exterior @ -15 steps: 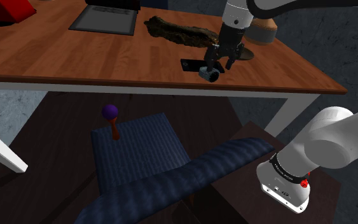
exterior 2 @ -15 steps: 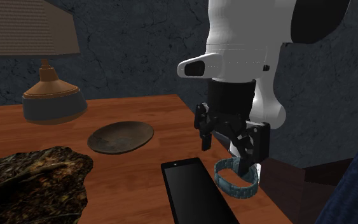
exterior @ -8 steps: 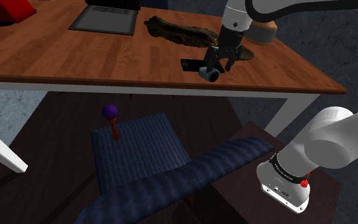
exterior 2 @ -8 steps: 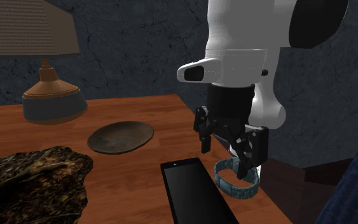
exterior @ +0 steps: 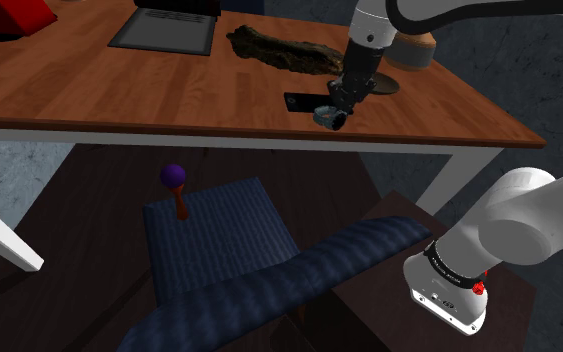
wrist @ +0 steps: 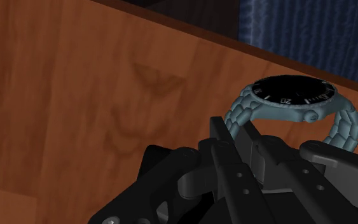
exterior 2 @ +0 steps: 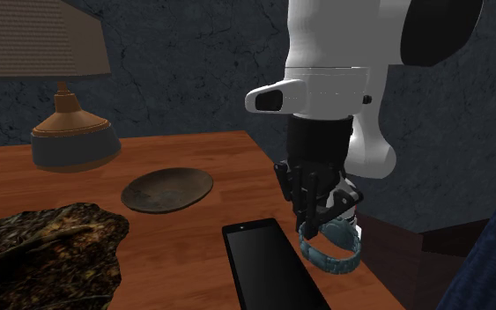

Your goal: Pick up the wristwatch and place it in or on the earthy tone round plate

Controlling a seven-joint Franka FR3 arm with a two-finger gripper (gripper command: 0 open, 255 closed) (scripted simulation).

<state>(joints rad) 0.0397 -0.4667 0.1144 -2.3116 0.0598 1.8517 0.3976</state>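
Standing at the second exterior view's upper left a lamp [exterior 2: 71, 132], dark rocky lump [exterior 2: 43, 251] at lower left, brown round plate [exterior 2: 166, 189] left of centre on the wooden table [exterior 2: 228, 154], black phone [exterior 2: 268, 264] at lower centre, blue-grey wristwatch [exterior 2: 332, 258] just right of it by the table's edge, black gripper [exterior 2: 310, 220] pinched closed on its band.

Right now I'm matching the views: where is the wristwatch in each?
Shoulder view: wristwatch near the table's front edge, right of centre.
Second exterior view: wristwatch lower right, beside the black phone.
Wrist view: wristwatch just beyond the fingers, by the table edge.
Shared landmark: the gripper, shut on its band.
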